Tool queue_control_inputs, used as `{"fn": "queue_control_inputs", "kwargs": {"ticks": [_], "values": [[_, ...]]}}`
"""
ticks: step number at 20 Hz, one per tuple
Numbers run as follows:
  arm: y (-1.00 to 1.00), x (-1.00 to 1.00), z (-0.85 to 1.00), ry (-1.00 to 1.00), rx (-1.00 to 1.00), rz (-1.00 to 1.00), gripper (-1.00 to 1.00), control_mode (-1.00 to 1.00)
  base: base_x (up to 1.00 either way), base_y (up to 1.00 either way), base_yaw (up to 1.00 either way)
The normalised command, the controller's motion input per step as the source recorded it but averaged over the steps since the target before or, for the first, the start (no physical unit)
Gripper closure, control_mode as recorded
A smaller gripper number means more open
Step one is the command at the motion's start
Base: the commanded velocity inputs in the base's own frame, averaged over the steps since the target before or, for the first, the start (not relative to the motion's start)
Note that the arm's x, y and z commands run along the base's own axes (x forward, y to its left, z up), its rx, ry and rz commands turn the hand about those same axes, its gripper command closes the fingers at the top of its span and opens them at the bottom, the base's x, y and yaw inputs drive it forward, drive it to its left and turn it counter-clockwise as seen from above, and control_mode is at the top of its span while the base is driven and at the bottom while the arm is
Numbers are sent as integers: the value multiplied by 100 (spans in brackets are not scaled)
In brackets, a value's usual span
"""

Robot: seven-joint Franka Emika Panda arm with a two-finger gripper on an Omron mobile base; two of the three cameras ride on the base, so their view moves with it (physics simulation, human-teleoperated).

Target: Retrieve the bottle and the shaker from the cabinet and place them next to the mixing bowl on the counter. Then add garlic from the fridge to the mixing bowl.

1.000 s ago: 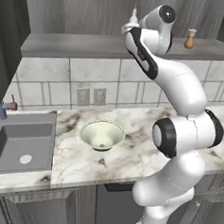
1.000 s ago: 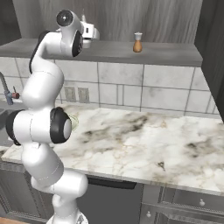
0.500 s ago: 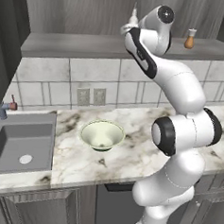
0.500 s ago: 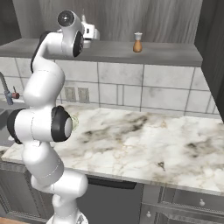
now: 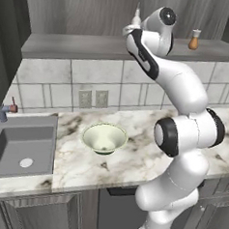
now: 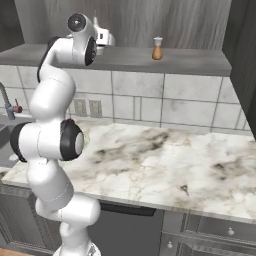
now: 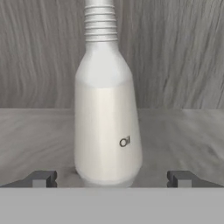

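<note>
You've got the bottle [image 7: 107, 109] upright on the cabinet shelf [image 5: 73, 45], close to its back wall, sitting between the wide-apart fingertips [image 7: 41, 178] without touching either. The shaker [image 5: 194, 39] is on the same shelf, well off to the right, near that end. Down below, the bowl [image 5: 104, 137] sits mid-counter [image 5: 132, 159], just right of the sink [image 5: 20, 146] at the left end.
</note>
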Motion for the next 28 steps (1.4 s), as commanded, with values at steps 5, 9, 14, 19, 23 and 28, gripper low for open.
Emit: {"fn": "queue_control_inputs", "kwargs": {"ticks": [5,9,14,19,23,28], "values": [[0,21,0,1,0,0,-100,-100,0,0,0],[0,14,0,0,0,0,-100,-100,0,0,0],[0,14,0,1,0,0,-100,-100,0,0,0],[0,13,-1,0,0,0,-100,-100,0,0,0],[0,2,-1,0,0,0,-100,-100,0,0,0],[0,0,0,0,0,0,100,-100,0,0,0]]}}
